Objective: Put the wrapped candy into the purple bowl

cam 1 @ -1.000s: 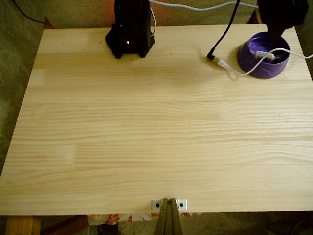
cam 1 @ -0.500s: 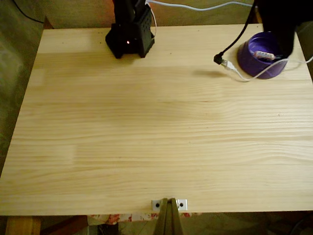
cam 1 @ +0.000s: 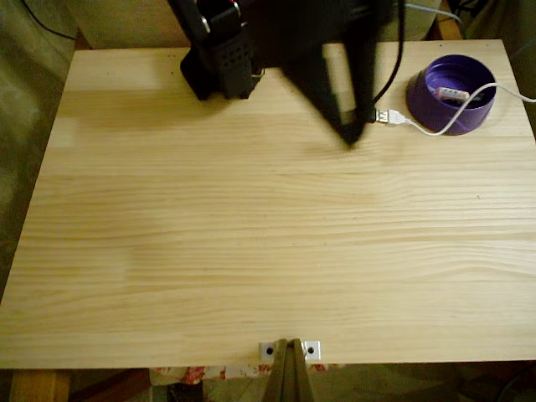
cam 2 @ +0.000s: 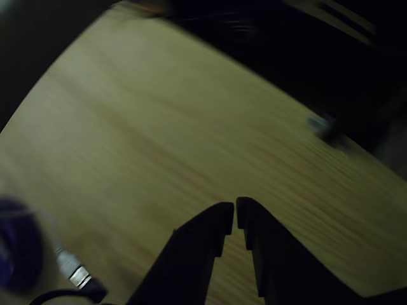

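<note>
Wrapped candy [cam 1: 450, 93] inside purple bowl [cam 1: 435, 113] at far right of bench [cam 1: 251, 251]. Left of bowl: blurred gripper [cam 1: 350, 134] above bare wood, fingers [cam 2: 213, 222] closed on nothing. White USB cable [cam 1: 419, 126] draped across bowl's rim.

It looks like a home hobby setup rather than a lab: a plain pine-board table [cam 1: 268, 243] stands over carpet-like flooring [cam 1: 21, 126], a flower-patterned cloth [cam 1: 201, 373] peeks out under its front edge, and loose cables [cam 1: 435, 126] trail across the wood.
</note>
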{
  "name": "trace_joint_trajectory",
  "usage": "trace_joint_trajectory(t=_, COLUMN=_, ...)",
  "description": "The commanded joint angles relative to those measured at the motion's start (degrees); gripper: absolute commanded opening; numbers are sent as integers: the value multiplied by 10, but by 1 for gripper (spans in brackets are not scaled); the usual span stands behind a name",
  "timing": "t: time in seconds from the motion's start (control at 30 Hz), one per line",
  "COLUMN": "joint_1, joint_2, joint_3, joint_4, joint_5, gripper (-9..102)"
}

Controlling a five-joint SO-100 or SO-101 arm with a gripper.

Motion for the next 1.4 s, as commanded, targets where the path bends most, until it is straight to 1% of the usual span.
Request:
trace_joint_trajectory(t=0.0, joint_1=134, joint_2=108, joint_3=60, joint_4=-33, joint_5=26, gripper=-1)
trace_joint_trajectory(t=0.13, joint_1=265, joint_2=187, joint_3=159, joint_4=-69, joint_5=40, gripper=-1)
trace_joint_trajectory(t=0.2, joint_1=315, joint_2=226, joint_3=207, joint_4=-76, joint_5=50, gripper=-1)
trace_joint_trajectory(t=0.27, joint_1=352, joint_2=263, joint_3=254, joint_4=-69, joint_5=83, gripper=-1)
trace_joint_trajectory(t=0.37, joint_1=381, joint_2=325, joint_3=331, joint_4=-63, joint_5=95, gripper=-1)
trace_joint_trajectory(t=0.5, joint_1=396, joint_2=400, joint_3=434, joint_4=-63, joint_5=97, gripper=-1)
trace_joint_trajectory(t=0.57, joint_1=412, joint_2=401, joint_3=457, joint_4=-89, joint_5=108, gripper=-1)
trace_joint_trajectory(t=0.7, joint_1=415, joint_2=408, joint_3=532, joint_4=-107, joint_5=100, gripper=-1)
trace_joint_trajectory(t=0.8, joint_1=407, joint_2=479, joint_3=599, joint_4=-111, joint_5=96, gripper=-1)
trace_joint_trajectory(t=0.9, joint_1=394, joint_2=535, joint_3=627, joint_4=-105, joint_5=93, gripper=-1)
trace_joint_trajectory(t=1.03, joint_1=399, joint_2=535, joint_3=663, joint_4=-124, joint_5=94, gripper=-1)
trace_joint_trajectory(t=1.13, joint_1=393, joint_2=535, joint_3=663, joint_4=-124, joint_5=87, gripper=-1)
trace_joint_trajectory(t=1.37, joint_1=410, joint_2=535, joint_3=663, joint_4=-123, joint_5=105, gripper=-1)
